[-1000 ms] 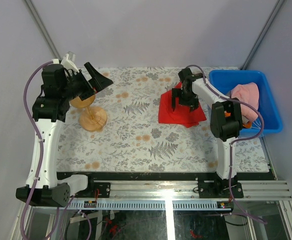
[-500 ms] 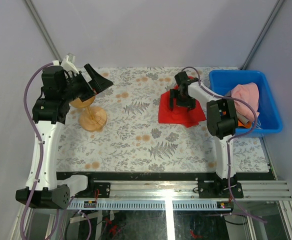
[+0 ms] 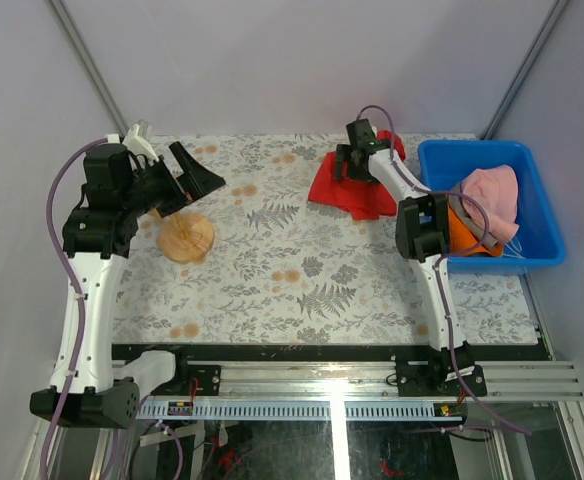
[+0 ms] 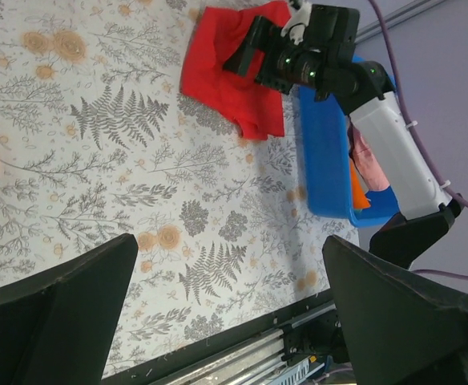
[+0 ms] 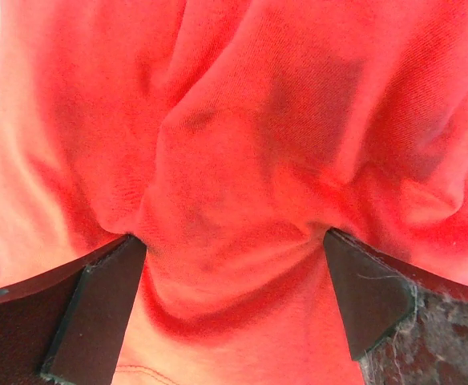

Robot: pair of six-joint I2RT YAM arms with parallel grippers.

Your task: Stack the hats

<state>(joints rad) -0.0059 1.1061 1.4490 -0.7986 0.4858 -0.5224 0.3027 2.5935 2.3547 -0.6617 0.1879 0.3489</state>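
My left gripper point(image 4: 230, 241) hangs wide open and empty above the wooden stand point(image 3: 185, 238), near the left edge of the table point(image 3: 272, 270). I judge that a careless drop from there could tip the stand.

Farther off, close to the far edge, my right gripper point(image 5: 232, 241) is also spread wide. Its fingers point(image 5: 98, 305) press into the red cloth point(image 3: 344, 190), and a ridge of fabric bulges between them. That is the bigger risk: closing now would pinch the cloth, not a hat. Any pull could then drag it over the far edge or against the blue bin point(image 3: 440, 165).

Both hats I can see lie in that bin at the far right corner. The orange hat point(image 3: 464, 232) shows only as a wedge at the bin's near left corner, partly under my right arm, so I cannot tell which way it points. The pink hat point(image 3: 492, 190) lies crumpled over it, farther back. Its long axis runs roughly from the bin's near edge to its far edge, leaning left at the far end. I cannot tell whether its crown is up or down.
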